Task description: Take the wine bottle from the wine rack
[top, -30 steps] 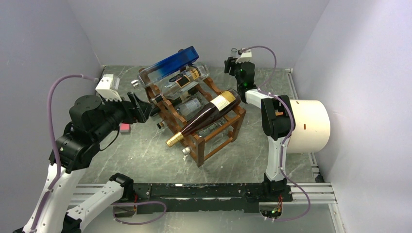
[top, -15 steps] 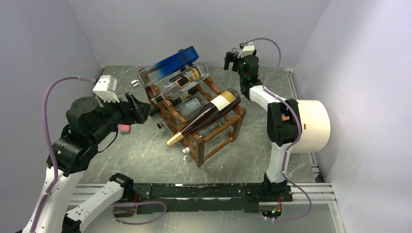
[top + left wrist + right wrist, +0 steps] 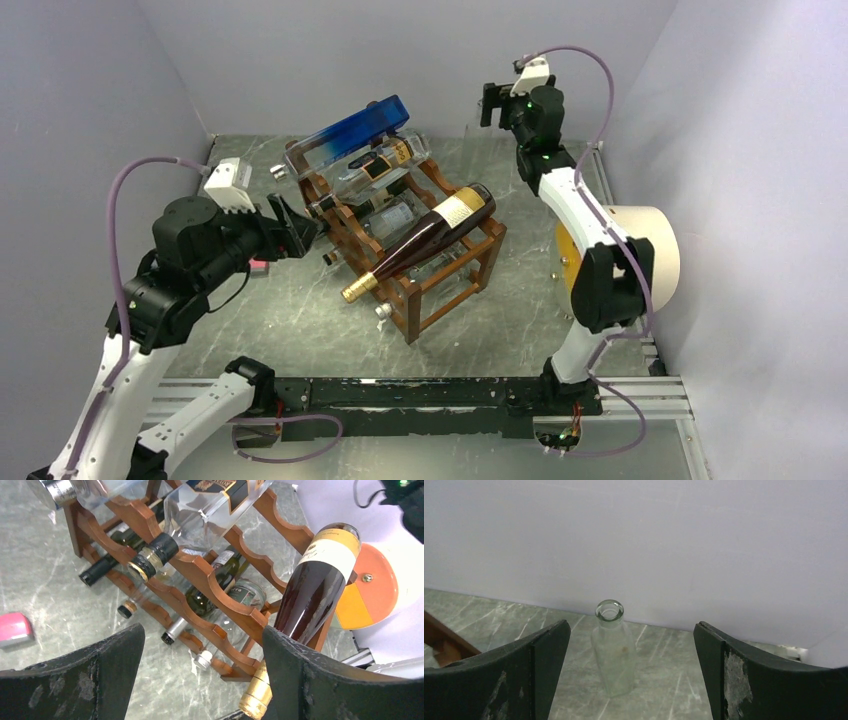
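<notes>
The wine bottle (image 3: 432, 238), dark amber glass with a cream label, lies slanted across the top tier toward the right end of the wine rack (image 3: 408, 312). Its base points far and right, and its gold-foiled neck overhangs the near rail. We judge that the scalloped rails cradle the body, so the bottle must be lifted out of its notch rather than dragged sideways. It is not yet off the rack. Other bottles fill the lower tiers. A blue bottle (image 3: 355, 132) and a clear bottle (image 3: 378, 165) with a dark label rest on the far left end, and we judge that these could roll if the frame is jolted.

The left pincer (image 3: 292, 222) hovers just beside the left end of the rack, aimed along the rails. Its fingers are spread wide and grasp nothing, and we see no contact with rack or bottle. The right pincer (image 3: 492, 104) is raised at the far right, well apart from the rack, fully released and empty. Its wrist view looks down on a small glass bottle (image 3: 613, 647) standing upright on the counter (image 3: 300, 310) by the far wall, untouched.
</notes>
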You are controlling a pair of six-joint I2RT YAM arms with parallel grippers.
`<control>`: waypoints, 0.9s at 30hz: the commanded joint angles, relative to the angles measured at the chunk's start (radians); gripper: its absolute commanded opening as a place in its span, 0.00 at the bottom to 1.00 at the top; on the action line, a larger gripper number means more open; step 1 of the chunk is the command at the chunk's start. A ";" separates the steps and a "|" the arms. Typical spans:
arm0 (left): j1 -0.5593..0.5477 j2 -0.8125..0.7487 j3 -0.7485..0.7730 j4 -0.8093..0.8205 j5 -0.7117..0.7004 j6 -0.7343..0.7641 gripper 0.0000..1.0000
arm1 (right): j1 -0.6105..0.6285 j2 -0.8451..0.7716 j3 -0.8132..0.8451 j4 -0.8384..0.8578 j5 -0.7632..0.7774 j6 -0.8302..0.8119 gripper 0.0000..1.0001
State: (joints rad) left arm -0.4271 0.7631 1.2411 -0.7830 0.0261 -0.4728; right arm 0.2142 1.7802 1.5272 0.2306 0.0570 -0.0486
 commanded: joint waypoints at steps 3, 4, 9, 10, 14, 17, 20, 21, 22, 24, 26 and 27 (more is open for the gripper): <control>-0.001 0.040 -0.042 -0.007 0.071 -0.040 0.95 | 0.004 -0.195 -0.062 -0.135 -0.032 -0.168 1.00; -0.002 0.046 -0.050 -0.001 0.072 -0.042 0.95 | 0.007 -0.224 -0.079 -0.142 -0.034 -0.187 1.00; -0.001 0.095 -0.058 0.007 0.051 -0.052 0.97 | 0.067 -0.334 -0.117 -0.205 -0.196 -0.355 1.00; -0.001 0.101 -0.057 0.006 0.036 -0.060 0.97 | 0.098 -0.342 -0.109 -0.235 -0.209 -0.410 1.00; -0.001 0.073 -0.071 0.036 0.000 -0.107 0.97 | 0.251 -0.339 -0.053 -0.413 -0.203 -0.669 1.00; -0.001 0.038 -0.086 0.058 -0.001 -0.119 0.98 | 0.380 -0.317 0.009 -0.551 -0.259 -0.832 1.00; -0.001 0.021 -0.087 0.040 -0.007 -0.121 0.98 | 0.458 -0.288 0.079 -0.659 -0.322 -0.947 1.00; -0.001 0.017 -0.085 0.035 -0.008 -0.119 0.98 | 0.479 -0.277 0.097 -0.690 -0.327 -0.987 1.00; -0.001 0.013 -0.082 0.029 -0.010 -0.118 0.98 | 0.495 -0.265 0.119 -0.722 -0.328 -1.026 1.00; 0.000 0.004 -0.078 0.022 -0.003 -0.115 0.98 | 0.521 -0.225 0.181 -0.826 -0.316 -1.112 1.00; 0.000 -0.010 -0.076 0.022 0.001 -0.112 0.99 | 0.544 -0.172 0.262 -0.925 -0.288 -1.149 1.00; -0.002 -0.016 -0.076 0.023 0.001 -0.110 0.99 | 0.552 -0.137 0.303 -0.974 -0.274 -1.160 1.00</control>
State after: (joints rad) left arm -0.4271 0.7673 1.1568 -0.7734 0.0376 -0.5808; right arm 0.7414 1.5635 1.7077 -0.5144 -0.2424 -1.0492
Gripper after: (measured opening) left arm 0.985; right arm 0.997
